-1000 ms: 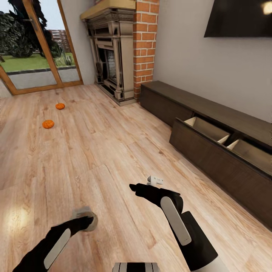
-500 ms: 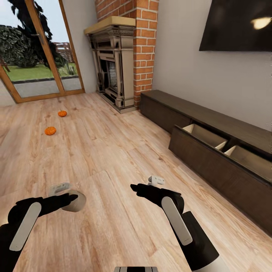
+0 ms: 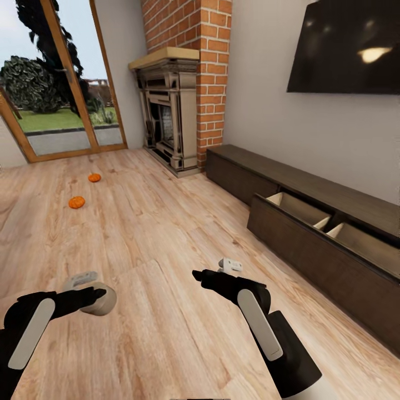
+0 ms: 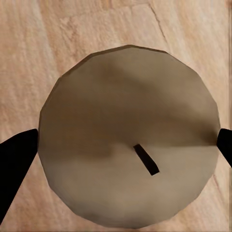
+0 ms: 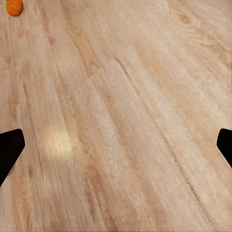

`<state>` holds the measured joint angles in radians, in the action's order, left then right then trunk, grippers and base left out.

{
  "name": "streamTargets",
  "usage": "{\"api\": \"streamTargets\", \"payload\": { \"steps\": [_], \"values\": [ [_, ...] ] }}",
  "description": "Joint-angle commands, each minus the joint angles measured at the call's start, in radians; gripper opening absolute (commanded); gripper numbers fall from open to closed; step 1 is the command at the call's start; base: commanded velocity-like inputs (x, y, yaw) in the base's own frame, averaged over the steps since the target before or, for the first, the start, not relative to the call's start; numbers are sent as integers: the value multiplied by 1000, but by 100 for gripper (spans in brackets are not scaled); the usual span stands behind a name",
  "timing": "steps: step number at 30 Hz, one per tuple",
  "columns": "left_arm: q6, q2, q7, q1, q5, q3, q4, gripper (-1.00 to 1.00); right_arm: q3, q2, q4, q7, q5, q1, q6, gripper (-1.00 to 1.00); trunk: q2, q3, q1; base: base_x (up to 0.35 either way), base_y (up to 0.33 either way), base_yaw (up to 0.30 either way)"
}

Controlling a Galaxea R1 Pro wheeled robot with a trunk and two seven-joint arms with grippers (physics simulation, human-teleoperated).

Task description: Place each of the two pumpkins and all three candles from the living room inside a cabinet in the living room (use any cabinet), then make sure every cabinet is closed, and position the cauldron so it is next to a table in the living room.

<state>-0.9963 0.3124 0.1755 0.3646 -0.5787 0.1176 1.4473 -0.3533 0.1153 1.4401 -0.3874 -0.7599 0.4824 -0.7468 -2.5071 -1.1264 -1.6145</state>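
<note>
— Over the wooden floor (image 3: 166, 233), at the robot's own left, what was in hand?

— The left gripper (image 3: 94, 297) was pinching a candle (image 3: 101, 300), a squat tan cylinder. In the left wrist view the candle (image 4: 128, 135) sat between the two dark fingertips (image 4: 14, 157), its flat top and short wick facing the camera.

— How would it handle?

— My guess: light and stiff, probably smooth-sided, so it might slip if squeezed lightly. Holding it across the round wall, as shown, looked sensible; the wick is nothing to grasp.

— And the right gripper (image 3: 206, 273)?

— Spread wide and holding nothing, with bare boards between its fingertips in the right wrist view.

— Where would the candle go?

— The cabinet (image 3: 311, 233) stood along the wall at the right, one drawer pulled out with pale compartments showing.

— The pumpkins?

— Two pumpkins (image 3: 76, 202) lay on the floor near the glass door (image 3: 61, 94), well apart from the cabinet. They look rigid and ribbed; gripping across the belly seems safer than the stem.
</note>
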Motion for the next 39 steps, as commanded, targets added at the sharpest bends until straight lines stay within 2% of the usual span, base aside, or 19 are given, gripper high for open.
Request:
{"api": "streamTargets", "payload": {
  "steps": [1, 9, 12, 18, 25, 32, 39],
  "values": [
    [-4, -2, 10, 0, -10, -1, 1, -100, 0, 0, 1, -11, -10, 0, -5, 100, 0, 3, 1, 0, 0, 0],
    [-4, -13, 9, 0, -14, -3, 1, -100, 3, 0, 1, -7, -16, 1, -1, 100, 2, 34, 4, 0, 0, 0],
    [-4, -13, 9, 0, -15, -13, 1, -100, 3, 0, 1, -6, -23, 1, -2, 100, 2, 46, 6, 0, 0, -73],
    [-3, -16, 9, 0, -19, -62, 1, -100, 7, 0, -1, -5, -70, 1, -1, 100, 4, 69, 8, 0, 0, -240],
    [-2, -18, 9, 0, -20, -67, 1, -100, 44, -1, -4, -5, -80, 1, -1, 100, 6, 96, 11, 0, 0, -278],
    [-2, -19, 9, 0, -19, -70, 1, -100, 56, 0, -48, -5, -81, 1, 0, 100, 8, 123, 15, 0, 0, -280],
    [-2, -19, 9, 0, -19, -70, 1, -100, 79, 1, -55, -5, -84, 1, -4, 100, 57, 145, 42, 0, 0, -281]
  ]
}}
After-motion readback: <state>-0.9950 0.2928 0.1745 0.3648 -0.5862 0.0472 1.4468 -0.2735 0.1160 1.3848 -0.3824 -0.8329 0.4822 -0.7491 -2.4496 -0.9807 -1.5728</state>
